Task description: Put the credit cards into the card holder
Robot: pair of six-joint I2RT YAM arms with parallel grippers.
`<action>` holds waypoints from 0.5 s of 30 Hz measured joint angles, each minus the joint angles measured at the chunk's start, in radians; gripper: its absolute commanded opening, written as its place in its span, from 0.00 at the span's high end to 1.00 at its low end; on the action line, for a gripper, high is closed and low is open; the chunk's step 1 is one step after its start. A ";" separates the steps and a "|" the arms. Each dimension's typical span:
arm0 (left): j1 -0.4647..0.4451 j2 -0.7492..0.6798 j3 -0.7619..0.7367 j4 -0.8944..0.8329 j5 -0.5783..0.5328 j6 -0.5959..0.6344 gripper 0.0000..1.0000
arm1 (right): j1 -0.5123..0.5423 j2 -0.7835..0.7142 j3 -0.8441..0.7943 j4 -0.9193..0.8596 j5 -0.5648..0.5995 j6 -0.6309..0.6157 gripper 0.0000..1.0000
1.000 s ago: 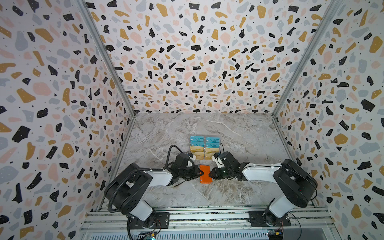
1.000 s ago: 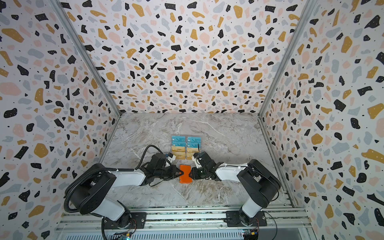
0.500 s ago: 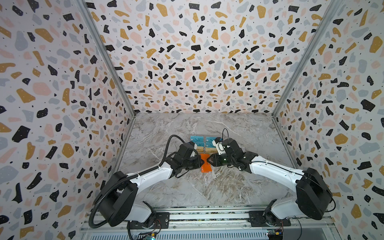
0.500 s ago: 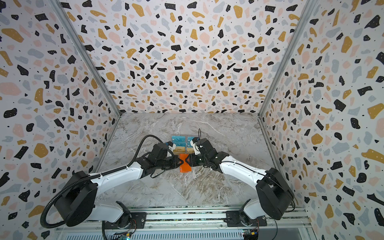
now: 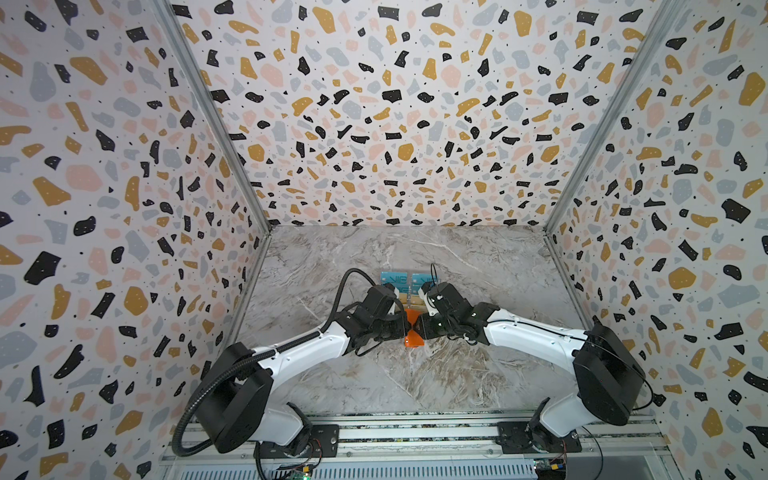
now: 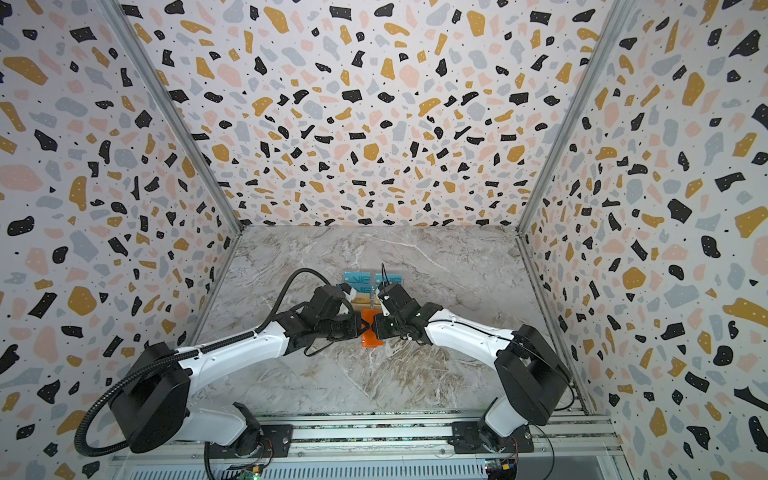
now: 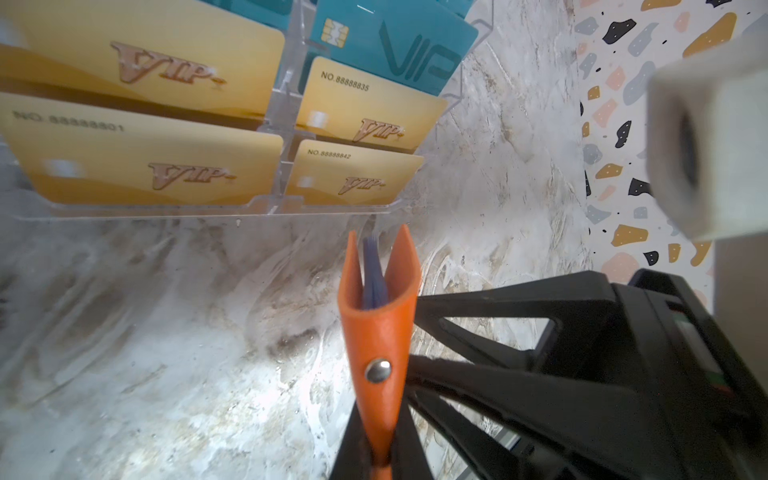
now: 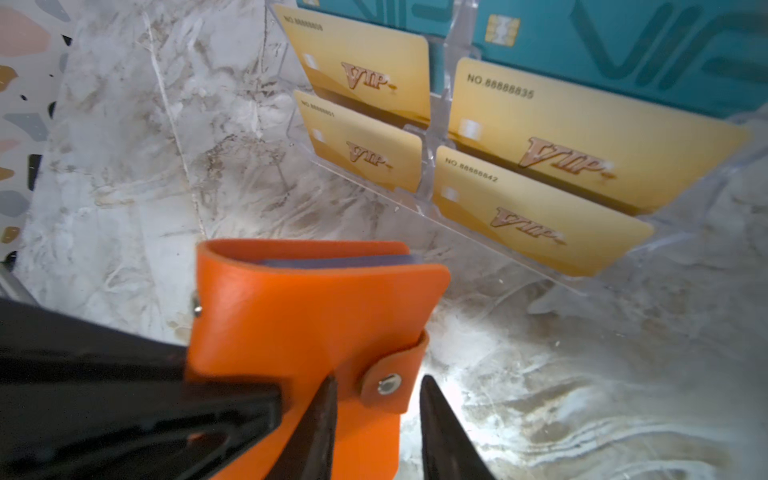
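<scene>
Presently, the holder (image 5: 412, 332) (image 6: 370, 332) sits between the two arms at mid counter (image 5: 415, 386), just in front of the rack (image 7: 282, 208) and apart from it.

Left gripper (image 7: 380, 453): jaws clamped narrow on the holder's lower edge. The holder stands on edge, its two covers splayed in a V toward the rack, bluish sleeves (image 7: 374, 274) showing inside.

Right gripper (image 8: 378, 380): jaws parted a little, one tip on each side of the snap tab (image 8: 388, 384). The tab does not fill the gap. Whether either tip touches it cannot be told from this angle, as one tip overlaps the cover.

Cards: four gold cards (image 7: 145, 166) stand in the rack's front tiers, two to a side. The teal cards (image 7: 395, 45) stand in the tiers behind. None is seen in the holder or in either gripper
</scene>
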 measured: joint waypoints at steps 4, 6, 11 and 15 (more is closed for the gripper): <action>-0.003 0.000 0.003 -0.018 -0.001 0.007 1.00 | 0.000 0.028 0.002 -0.002 0.014 -0.017 0.71; -0.004 0.001 0.008 -0.031 -0.002 0.013 1.00 | 0.001 0.036 0.004 -0.002 0.014 -0.023 0.73; -0.004 0.001 0.014 -0.041 -0.004 0.020 1.00 | 0.005 0.041 0.014 -0.012 0.024 -0.037 0.78; -0.004 0.001 0.015 -0.041 -0.004 0.023 1.00 | 0.006 0.042 0.015 -0.014 0.030 -0.042 0.86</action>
